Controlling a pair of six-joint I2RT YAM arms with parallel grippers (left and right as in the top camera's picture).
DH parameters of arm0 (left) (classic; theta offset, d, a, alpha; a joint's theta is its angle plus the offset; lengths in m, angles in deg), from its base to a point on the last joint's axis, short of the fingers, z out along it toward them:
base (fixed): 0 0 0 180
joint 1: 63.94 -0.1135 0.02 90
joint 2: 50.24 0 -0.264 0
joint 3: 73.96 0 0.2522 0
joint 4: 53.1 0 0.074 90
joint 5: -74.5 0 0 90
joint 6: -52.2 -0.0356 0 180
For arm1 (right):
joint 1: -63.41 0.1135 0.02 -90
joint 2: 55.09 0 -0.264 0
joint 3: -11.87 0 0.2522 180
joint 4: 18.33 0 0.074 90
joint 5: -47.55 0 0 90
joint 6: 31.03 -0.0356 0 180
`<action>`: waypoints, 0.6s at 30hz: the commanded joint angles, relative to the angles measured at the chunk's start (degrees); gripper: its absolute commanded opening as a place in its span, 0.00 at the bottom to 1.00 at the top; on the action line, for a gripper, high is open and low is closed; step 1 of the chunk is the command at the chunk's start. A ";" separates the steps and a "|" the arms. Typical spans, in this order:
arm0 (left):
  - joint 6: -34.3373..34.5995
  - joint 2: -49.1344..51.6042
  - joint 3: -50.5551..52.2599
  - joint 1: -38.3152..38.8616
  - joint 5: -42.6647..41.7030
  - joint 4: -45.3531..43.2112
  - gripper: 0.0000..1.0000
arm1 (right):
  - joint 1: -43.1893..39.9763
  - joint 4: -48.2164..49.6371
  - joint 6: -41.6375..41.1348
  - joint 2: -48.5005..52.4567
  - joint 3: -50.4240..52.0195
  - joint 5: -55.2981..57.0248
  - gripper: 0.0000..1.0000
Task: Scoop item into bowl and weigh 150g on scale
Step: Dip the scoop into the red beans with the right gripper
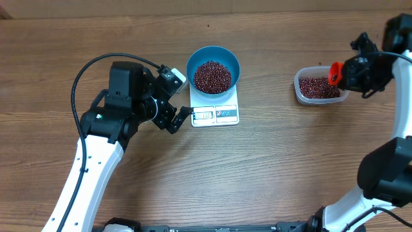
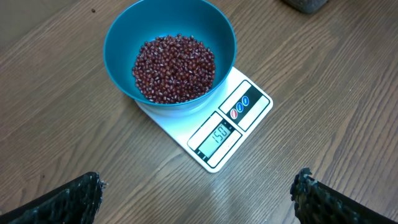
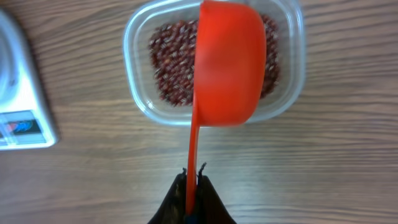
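1. Black left gripper point(image 1: 177, 120) hangs nearest, jaws spread wide and holding nothing, just beside the near left corner of the scale point(image 1: 215, 115). A sideways drift could nudge the scale or press on it and upset the reading.
2. White plastic, the scale turns its display point(image 2: 217, 135) toward the near side. It seems to show the target figure, so I judge the weighing to be about done. Any bump or extra load now would spoil it.
3. Blue bowl point(image 1: 213, 53) sits on the far part of the scale, with the beans point(image 1: 212, 76) heaped in its middle, below the rim. It overhangs the scale's edges, so a knock from the left could slide or tip it.
4. Right gripper point(image 3: 193, 184), at the far right, is clenched on the thin handle of the red scoop point(image 3: 227, 62), which hovers over the clear tub point(image 3: 132, 93) of spare beans. I cannot tell whether the scoop still carries any. If it does, swinging it off the tub would scatter them on the wooden table point(image 1: 270, 167), and tipping them into the bowl would overshoot.
5. Bare wood alone lies between tub and bowl, which are well apart.
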 commanded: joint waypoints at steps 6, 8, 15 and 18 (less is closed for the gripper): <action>0.37 0.11 -0.20 -0.57 -0.15 -0.04 1.00 | 9.84 2.38 -4.59 -1.55 0.02 22.95 0.04; 0.39 0.11 -0.20 -0.57 -0.15 -0.04 1.00 | 11.58 2.19 -6.67 -1.55 0.02 28.48 0.04; 0.37 0.11 -0.17 -0.57 -0.15 -0.04 1.00 | 13.94 1.27 -8.09 -1.55 0.02 32.57 0.04; 0.37 0.11 -0.20 -0.57 -0.15 -0.04 0.99 | 13.92 0.83 -9.75 -1.55 0.02 31.45 0.04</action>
